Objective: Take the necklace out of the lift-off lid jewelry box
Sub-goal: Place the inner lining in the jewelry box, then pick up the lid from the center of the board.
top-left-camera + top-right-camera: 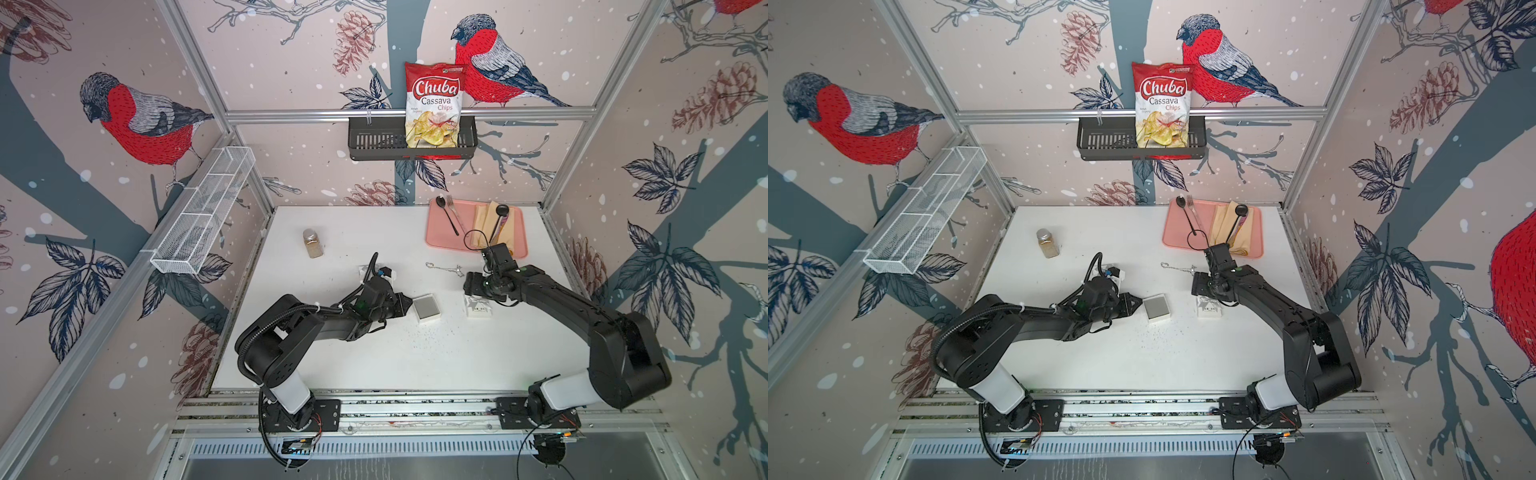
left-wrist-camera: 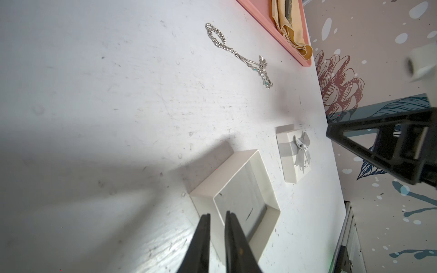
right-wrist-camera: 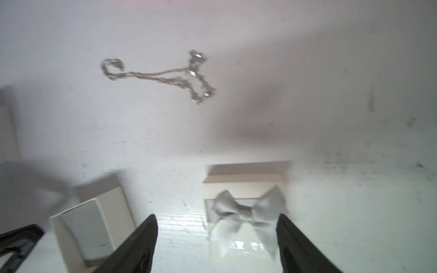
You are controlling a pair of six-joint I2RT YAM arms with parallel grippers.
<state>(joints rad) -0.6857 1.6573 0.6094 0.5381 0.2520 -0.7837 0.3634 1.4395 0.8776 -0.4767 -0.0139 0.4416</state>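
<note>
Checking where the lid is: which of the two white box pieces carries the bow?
The lid by the right gripper: a grey bow sits on top. The base, at the left gripper, is open, showing grey lining.

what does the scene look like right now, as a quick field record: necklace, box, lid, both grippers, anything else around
necklace: out of the box, lying loose on the white table, nothing holding it
jewelry box base: open, no necklace inside
lid: off, bow up, on the table beside the base
left gripper: nearly closed, base's wall between its fingers
right gripper: open, empty, over the lid
elsewhere: pink tray with cutlery and napkin; spice jar; Chuba chips bag in black basket
</note>
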